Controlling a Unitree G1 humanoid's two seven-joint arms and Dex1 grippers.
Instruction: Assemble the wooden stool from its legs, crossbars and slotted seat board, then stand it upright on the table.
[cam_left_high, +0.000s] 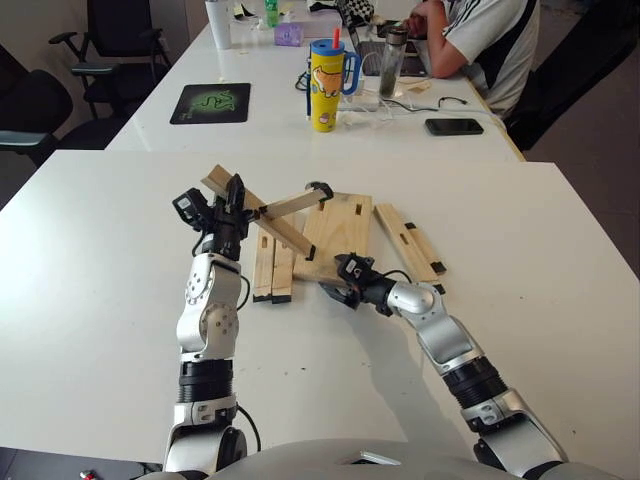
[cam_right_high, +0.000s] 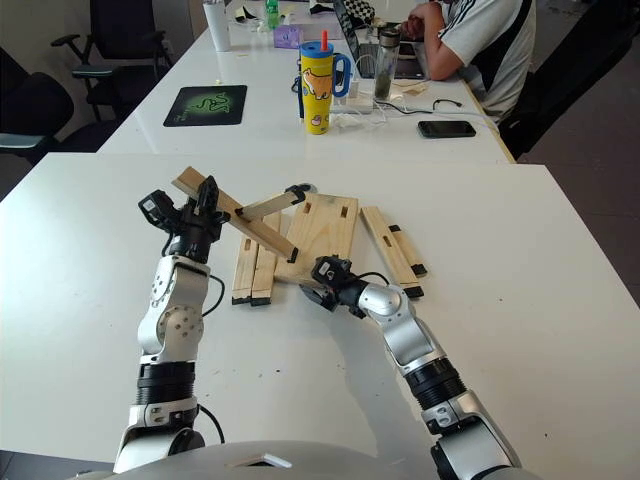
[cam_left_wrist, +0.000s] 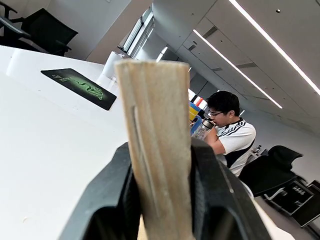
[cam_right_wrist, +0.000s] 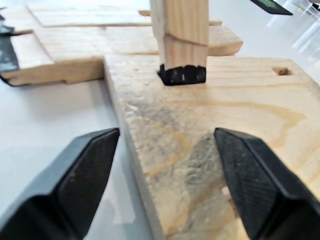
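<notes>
My left gripper (cam_left_high: 232, 203) is shut on a wooden leg (cam_left_high: 283, 232) that slants down to the right. The leg's black-tipped end (cam_right_wrist: 182, 74) rests on the slotted seat board (cam_left_high: 345, 222), which lies flat mid-table. In the left wrist view the leg (cam_left_wrist: 157, 150) stands clamped between the fingers. A second leg (cam_left_high: 298, 203) leans across the first. My right gripper (cam_left_high: 337, 291) is open at the board's near corner, and its fingers (cam_right_wrist: 85, 175) straddle the board's edge (cam_right_wrist: 210, 130). Two more pieces (cam_left_high: 272, 266) lie flat left of the board, and two others (cam_left_high: 410, 238) lie to its right.
On the far table stand a yellow mug (cam_left_high: 326, 85), a black mouse pad (cam_left_high: 211, 102) and a phone (cam_left_high: 453, 126), with a person seated behind them. Bare white tabletop (cam_left_high: 100, 260) spreads to both sides and in front of the parts.
</notes>
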